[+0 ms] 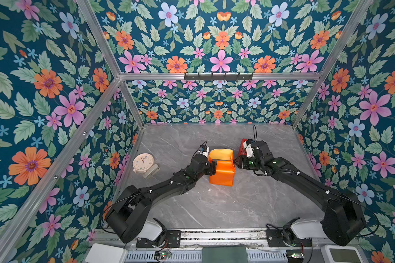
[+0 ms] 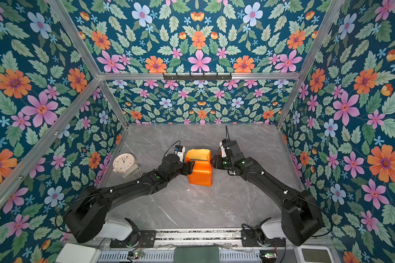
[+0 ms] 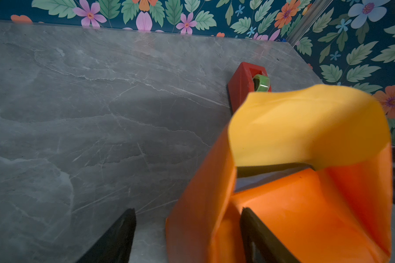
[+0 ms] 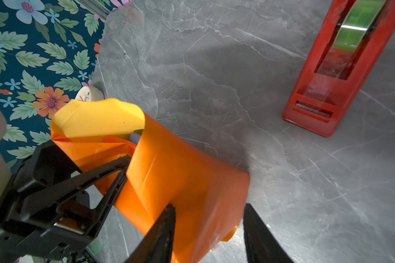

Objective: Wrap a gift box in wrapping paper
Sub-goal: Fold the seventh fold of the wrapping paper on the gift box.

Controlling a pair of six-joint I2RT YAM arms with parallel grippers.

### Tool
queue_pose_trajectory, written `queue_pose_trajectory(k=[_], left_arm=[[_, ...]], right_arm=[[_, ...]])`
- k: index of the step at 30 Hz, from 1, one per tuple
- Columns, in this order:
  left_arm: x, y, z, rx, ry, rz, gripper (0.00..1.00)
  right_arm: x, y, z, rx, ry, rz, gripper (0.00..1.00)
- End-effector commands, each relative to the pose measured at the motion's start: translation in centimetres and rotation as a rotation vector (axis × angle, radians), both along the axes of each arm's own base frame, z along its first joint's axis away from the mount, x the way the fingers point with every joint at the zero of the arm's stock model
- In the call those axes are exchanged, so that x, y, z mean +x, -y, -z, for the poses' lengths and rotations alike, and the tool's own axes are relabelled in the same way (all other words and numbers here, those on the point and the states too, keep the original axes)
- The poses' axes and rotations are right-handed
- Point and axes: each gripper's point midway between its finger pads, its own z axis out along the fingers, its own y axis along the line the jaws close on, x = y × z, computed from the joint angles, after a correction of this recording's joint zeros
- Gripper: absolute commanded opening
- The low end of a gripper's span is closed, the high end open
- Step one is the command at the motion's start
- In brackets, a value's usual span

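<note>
The wrapping paper [image 1: 222, 173] [image 2: 200, 174] stands folded up around the gift box at the table's middle, glossy orange outside. Its matte yellow flap [image 3: 305, 127] rises at the far end. Of the gift box only a dark edge [image 3: 271, 169] shows inside the paper. My left gripper [image 1: 212, 167] [image 3: 187, 227] is open, one finger outside the paper's left wall and one inside it. My right gripper [image 1: 236, 162] [image 4: 209, 223] is open astride the paper's right wall [image 4: 180, 177], with a gap left at one finger.
A red tape dispenser [image 1: 243, 145] [image 4: 342, 68] with green tape stands just behind my right wrist. A cream clock [image 1: 143, 162] [image 2: 123, 162] lies by the left wall. Floral walls close in three sides of the grey marble table [image 1: 237, 205].
</note>
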Motion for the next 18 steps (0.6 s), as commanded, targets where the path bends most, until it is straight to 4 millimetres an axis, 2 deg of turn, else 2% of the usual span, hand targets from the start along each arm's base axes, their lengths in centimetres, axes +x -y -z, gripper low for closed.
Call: queue_pose_trajectory(k=[1,18], left_arm=[[-0.4,-0.2,0.9,0.032,-0.027,0.010,0.74],[-0.5,0.2,1.0,0.014,-0.032,0.027,0.74]], right_arm=[[0.4,-0.6,-0.4,0.024,0.017,-0.014,0.49],[2.5,-2.1,0.9,0.035,0.001,-0.023,0.49]])
